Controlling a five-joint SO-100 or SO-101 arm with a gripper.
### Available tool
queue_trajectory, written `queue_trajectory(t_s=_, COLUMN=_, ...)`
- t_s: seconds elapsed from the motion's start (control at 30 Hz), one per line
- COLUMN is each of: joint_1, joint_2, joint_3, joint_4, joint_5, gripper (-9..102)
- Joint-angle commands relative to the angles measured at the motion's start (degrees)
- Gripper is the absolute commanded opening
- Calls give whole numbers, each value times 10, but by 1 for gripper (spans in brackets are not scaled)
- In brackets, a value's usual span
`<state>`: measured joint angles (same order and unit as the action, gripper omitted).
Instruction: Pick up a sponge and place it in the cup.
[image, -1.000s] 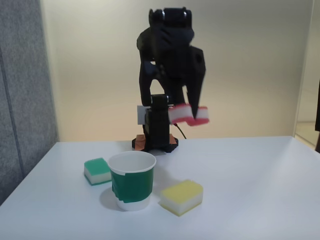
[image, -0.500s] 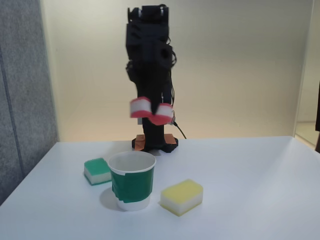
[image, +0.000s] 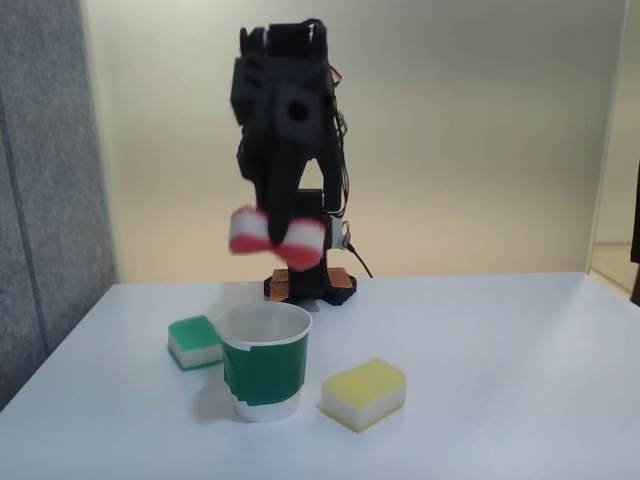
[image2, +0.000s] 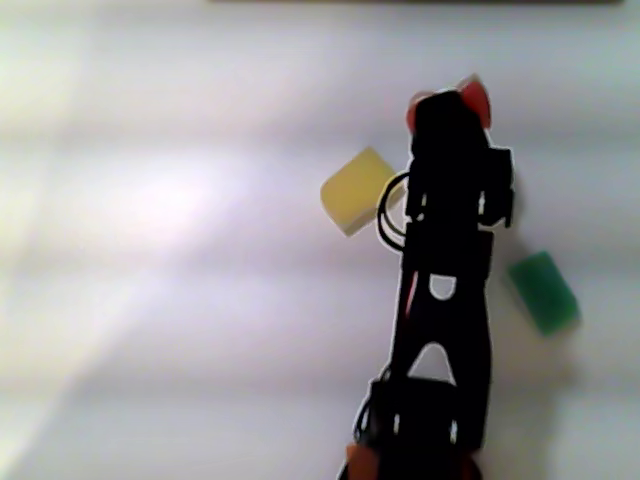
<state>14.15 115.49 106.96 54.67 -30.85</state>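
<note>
One red-topped sponge (image: 275, 233) is pinched in the black hand (image: 277, 237), up above the green-taped cup (image: 263, 361) on the white table (image: 500, 380).

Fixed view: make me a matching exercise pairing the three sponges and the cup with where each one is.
Things:
1. red sponge
2. green sponge
3. yellow sponge
4. cup

Places:
A. on the table, right of the cup
B. standing upright between two sponges
C. held in the air by the gripper
D. on the table, left of the cup

Pairs: 1-C, 2-D, 3-A, 4-B
</note>
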Motion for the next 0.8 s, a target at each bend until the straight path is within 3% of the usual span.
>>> queue_trajectory(t_s=0.0, joint_1=0, joint_2=11, joint_3=13, joint_4=-6, joint_5=-4, gripper=0)
queue_trajectory(t_s=0.53, joint_1=-7, joint_2=45, joint_3=48, joint_4=-4, joint_5=2, gripper=36)
queue_trajectory(t_s=0.77, joint_1=-16, joint_2=62, joint_3=56, joint_4=-3, joint_5=24, gripper=36)
